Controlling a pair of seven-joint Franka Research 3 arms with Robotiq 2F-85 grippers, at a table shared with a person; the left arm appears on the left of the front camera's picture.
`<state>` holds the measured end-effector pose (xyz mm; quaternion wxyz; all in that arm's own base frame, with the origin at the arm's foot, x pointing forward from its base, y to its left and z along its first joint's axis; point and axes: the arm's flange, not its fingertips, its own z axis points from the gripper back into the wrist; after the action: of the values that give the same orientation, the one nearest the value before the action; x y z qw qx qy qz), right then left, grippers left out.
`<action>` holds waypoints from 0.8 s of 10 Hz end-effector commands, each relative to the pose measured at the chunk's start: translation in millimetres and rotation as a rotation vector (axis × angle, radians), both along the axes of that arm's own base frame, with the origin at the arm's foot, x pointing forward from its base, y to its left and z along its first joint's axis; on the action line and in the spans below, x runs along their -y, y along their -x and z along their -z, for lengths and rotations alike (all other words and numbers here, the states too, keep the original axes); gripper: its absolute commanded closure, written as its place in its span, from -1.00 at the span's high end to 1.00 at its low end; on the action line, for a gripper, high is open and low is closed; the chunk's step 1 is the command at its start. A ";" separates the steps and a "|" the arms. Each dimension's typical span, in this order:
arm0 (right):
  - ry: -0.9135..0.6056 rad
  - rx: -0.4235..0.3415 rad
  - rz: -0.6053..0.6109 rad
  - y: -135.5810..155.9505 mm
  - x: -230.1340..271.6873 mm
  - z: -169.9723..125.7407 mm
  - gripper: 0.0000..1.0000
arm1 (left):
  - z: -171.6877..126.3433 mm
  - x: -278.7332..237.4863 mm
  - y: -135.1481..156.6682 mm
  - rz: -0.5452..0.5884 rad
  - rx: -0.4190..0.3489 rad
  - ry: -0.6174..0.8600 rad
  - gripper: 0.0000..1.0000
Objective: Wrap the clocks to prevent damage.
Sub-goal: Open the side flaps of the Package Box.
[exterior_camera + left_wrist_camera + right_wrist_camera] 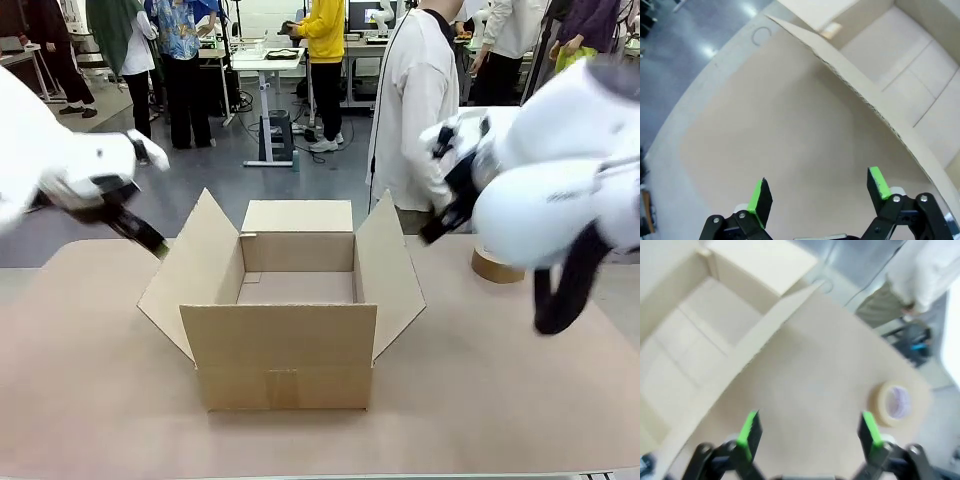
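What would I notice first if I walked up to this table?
A big cardboard box sits in the middle of the table with its flaps spread open. Above the table, one on each side of the box, hang the left gripper and right gripper, both open and holding nothing. A tape roll lies at the far right, near a person in white.

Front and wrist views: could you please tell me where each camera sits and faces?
Front view: fixed between the arms, facing across the table over the open cardboard box toward a person; both arms show.
Left wrist view: above the table, looking past the open left end effector at a box flap.
Right wrist view: looking past the open right end effector at the box and tape roll.
Shared: both wrist views see the box.
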<state>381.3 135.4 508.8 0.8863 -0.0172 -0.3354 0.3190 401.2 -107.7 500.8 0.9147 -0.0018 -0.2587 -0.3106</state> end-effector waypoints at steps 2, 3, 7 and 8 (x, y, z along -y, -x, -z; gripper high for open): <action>0.139 -0.067 -0.166 29.6 41.1 -99.9 1.00 | -89.1 -25.4 15.7 0.152 -0.034 -0.105 1.00; 0.170 -0.076 -0.287 49.9 42.8 -124.0 1.00 | -114.0 -27.1 35.7 0.244 -0.041 -0.130 1.00; 0.192 0.019 -0.264 81.3 44.8 -156.9 1.00 | -153.9 -34.3 89.8 0.241 0.028 -0.144 1.00; 0.197 -0.005 -0.406 89.5 42.4 -168.1 1.00 | -157.8 -28.9 71.2 0.295 0.004 -0.148 1.00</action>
<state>289.8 91.5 680.5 0.8021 -0.0430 -0.3032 0.5127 316.3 -74.9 667.1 0.8535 0.0305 -0.2461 -0.4582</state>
